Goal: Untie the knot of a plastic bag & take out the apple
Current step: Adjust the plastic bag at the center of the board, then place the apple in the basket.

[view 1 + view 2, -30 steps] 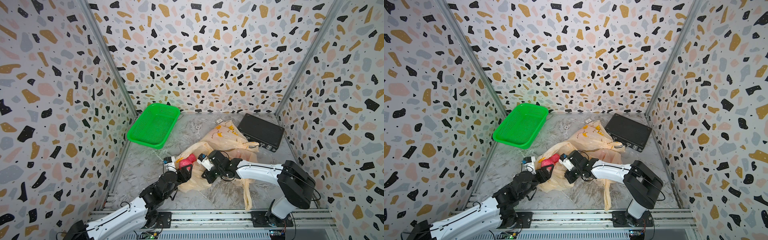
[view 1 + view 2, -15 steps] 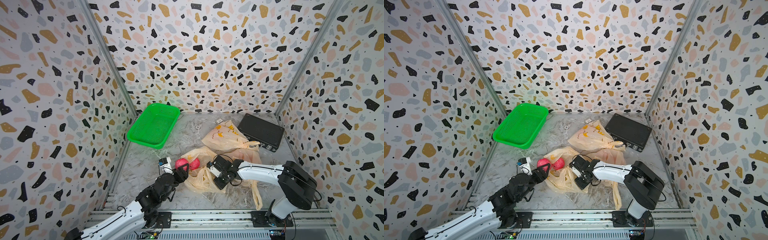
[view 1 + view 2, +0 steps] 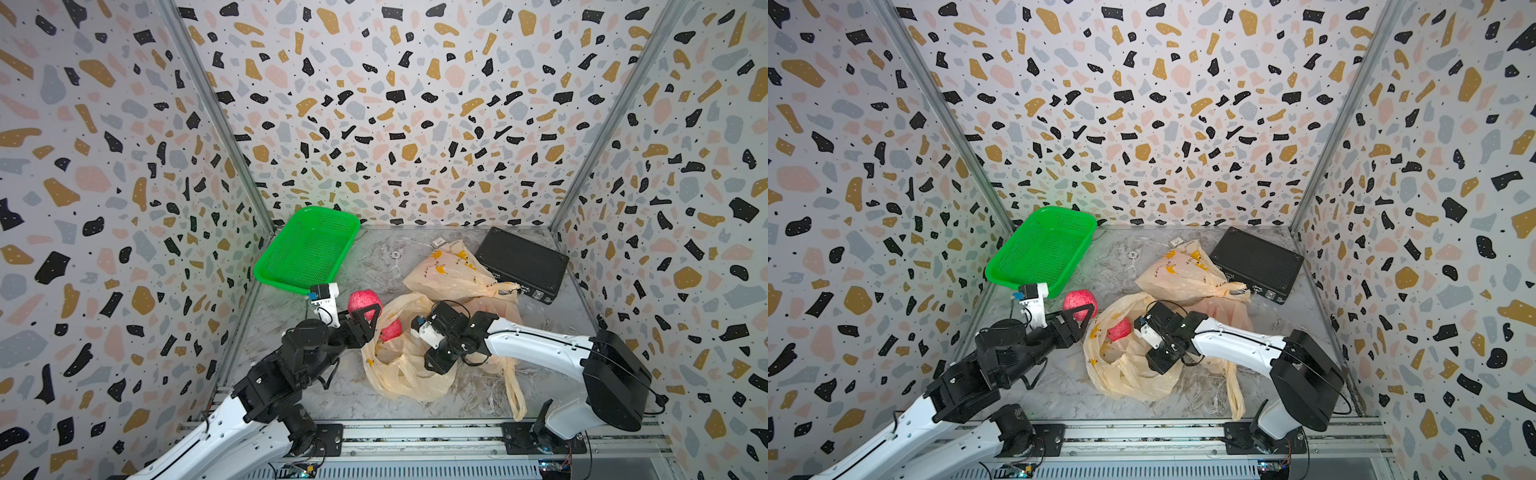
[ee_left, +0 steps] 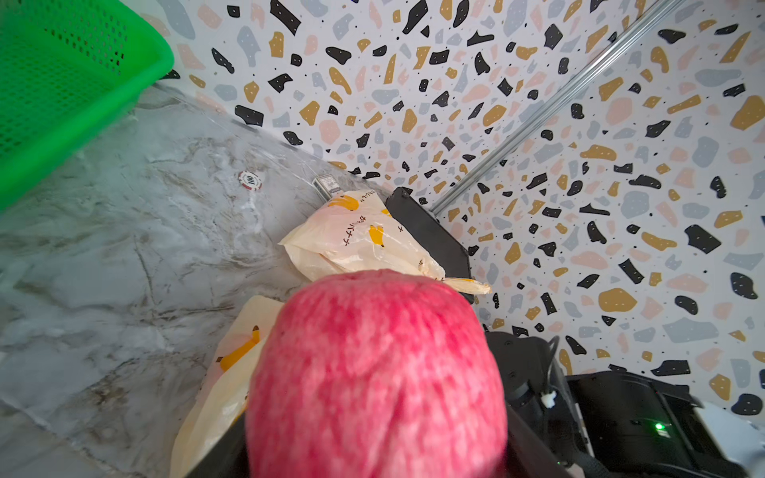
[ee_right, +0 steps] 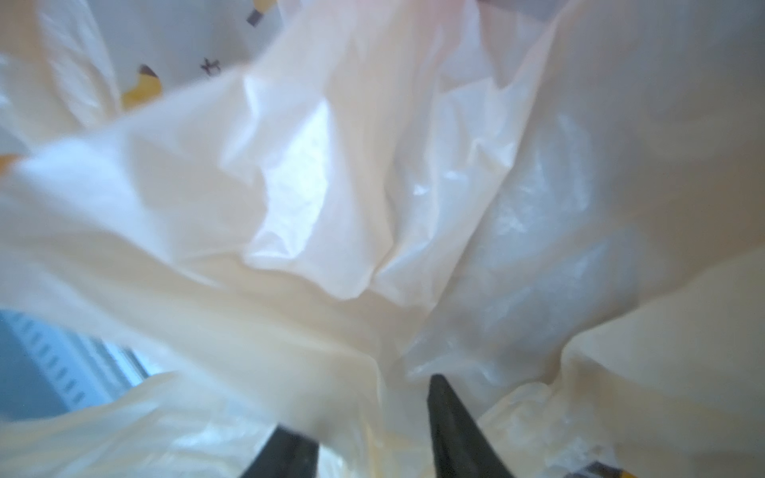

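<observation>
A red apple [image 3: 362, 301] [image 3: 1077, 300] hangs clear of the floor with my left gripper [image 3: 365, 311] shut on it, just left of the bag. In the left wrist view the apple [image 4: 376, 372] fills the space between the black fingers [image 4: 534, 449]. The pale yellow plastic bag [image 3: 399, 376] [image 3: 1125, 374] lies slumped with its mouth gaping. A second red apple [image 3: 391, 330] [image 3: 1119, 329] shows inside it. My right gripper [image 3: 436, 365] [image 5: 364, 414] points down onto the bag, jaws apart, with loose film lying between its fingers [image 5: 447, 418].
A second, knotted bag [image 3: 449, 270] lies behind, against a black box [image 3: 521, 264] at the back right. A green basket [image 3: 307, 249] leans in the back left corner. A poker chip [image 3: 395, 254] and a small card [image 3: 437, 241] lie on the marble floor.
My left gripper has carried the apple out of the bag, straight up. The right jaws have opened and let go of the bag, which has slumped.
</observation>
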`<state>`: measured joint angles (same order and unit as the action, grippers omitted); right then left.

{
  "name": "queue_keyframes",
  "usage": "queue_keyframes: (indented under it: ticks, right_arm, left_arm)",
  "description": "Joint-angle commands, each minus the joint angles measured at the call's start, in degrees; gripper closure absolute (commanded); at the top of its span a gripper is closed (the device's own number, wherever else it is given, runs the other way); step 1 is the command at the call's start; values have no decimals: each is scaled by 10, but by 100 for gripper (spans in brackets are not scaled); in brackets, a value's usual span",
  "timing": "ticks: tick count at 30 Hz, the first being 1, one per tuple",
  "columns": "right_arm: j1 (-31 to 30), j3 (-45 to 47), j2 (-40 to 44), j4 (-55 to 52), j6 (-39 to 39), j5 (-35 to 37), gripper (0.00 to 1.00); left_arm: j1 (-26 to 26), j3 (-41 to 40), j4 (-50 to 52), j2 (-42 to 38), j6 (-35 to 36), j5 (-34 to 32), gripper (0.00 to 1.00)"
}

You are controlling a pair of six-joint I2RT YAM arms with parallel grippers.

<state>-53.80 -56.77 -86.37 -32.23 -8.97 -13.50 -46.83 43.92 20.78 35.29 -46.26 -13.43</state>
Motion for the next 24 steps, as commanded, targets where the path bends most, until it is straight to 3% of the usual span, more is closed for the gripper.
queue_keyframes:
  ticks: [1, 6, 11, 20, 24]
  right_arm:
    - [0, -42, 31, -51, 8, -27, 42]
    - [0, -84, 67, -95, 15, -17, 22]
    - [0, -105, 103, -119, 16, 2, 6]
    - [1, -99, 147, -111, -6, -2, 5]
    - [11, -126, 155, -124, -17, 15, 0]
  left_arm:
    - [4, 45, 100, 33, 49, -34, 41]
    - [29, 138, 170, 102, 94, -39, 41]
    - [128, 182, 186, 146, 131, 38, 42]
    - [314, 240, 189, 246, 196, 204, 42]
    - [426, 252, 157, 307, 221, 290, 42]
